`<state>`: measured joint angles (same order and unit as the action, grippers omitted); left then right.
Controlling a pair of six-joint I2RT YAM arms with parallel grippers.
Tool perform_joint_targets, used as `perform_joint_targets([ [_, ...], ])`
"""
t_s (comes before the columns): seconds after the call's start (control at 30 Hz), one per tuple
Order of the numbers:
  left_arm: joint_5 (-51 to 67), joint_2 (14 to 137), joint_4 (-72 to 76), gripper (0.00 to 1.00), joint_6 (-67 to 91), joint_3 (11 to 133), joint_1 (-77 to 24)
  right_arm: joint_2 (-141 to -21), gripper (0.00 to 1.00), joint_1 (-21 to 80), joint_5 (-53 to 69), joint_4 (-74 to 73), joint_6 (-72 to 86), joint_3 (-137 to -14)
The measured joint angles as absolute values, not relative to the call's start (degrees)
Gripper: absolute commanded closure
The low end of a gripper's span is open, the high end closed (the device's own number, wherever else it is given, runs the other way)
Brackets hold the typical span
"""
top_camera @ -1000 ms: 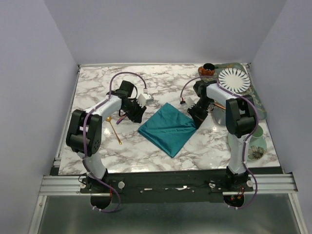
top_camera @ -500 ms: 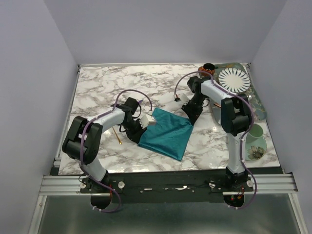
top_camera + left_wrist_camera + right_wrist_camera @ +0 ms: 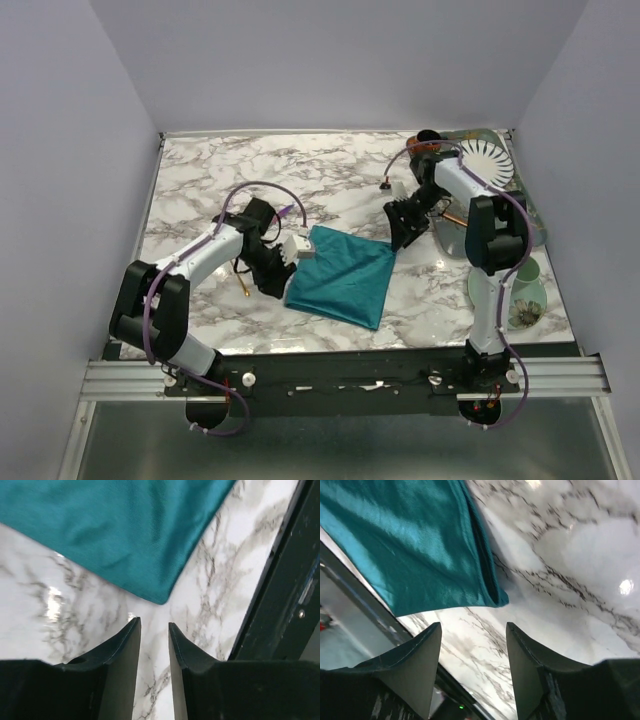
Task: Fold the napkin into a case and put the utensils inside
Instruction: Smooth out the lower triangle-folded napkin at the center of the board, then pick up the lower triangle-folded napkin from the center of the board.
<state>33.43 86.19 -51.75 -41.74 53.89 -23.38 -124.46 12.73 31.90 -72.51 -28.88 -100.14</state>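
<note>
In the top view we find the napkin lying folded to a rough rectangle on the marble table, near the front edge and about midway between the two arms. The left gripper sits low at the napkin's left edge, close to its near-left corner. The right gripper sits at the far-right corner. A short length of a gold utensil shows on the marble just left of the left gripper. The arm covers the rest, so we cannot say with confidence how it lies. A striped white plate and a brown cup stand at the far right of the table, and a pale green saucer lies by the right arm's base.

In the left wrist view the two dark fingers stand a narrow gap apart with only bare marble between them. One rounded corner of the teal cloth lies just ahead of the tips, not touching them.

In the right wrist view the fingers stand wide apart and hold nothing. The doubled edge of the cloth ends in a corner just beyond the gap, flat on the marble and clear of both fingers.
</note>
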Motion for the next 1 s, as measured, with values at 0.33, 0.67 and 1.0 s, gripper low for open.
perform_joint_targets([
  [0.33,37.28,90.96,-40.66,0.55,-29.08,60.14,-16.73,-122.89,0.37,7.53,40.49,-64.12,-14.2,-85.3],
  [0.67,38.46,97.19,-33.1,0.55,-17.5,64.18,-12.58,-123.83,0.5,7.35,42.52,-58.37,-7.42,-86.46],
  [1.0,38.48,98.61,-29.89,0.55,-13.28,65.14,-12.08,-127.22,0.96,6.63,42.85,-55.72,-7.2,-90.83],
])
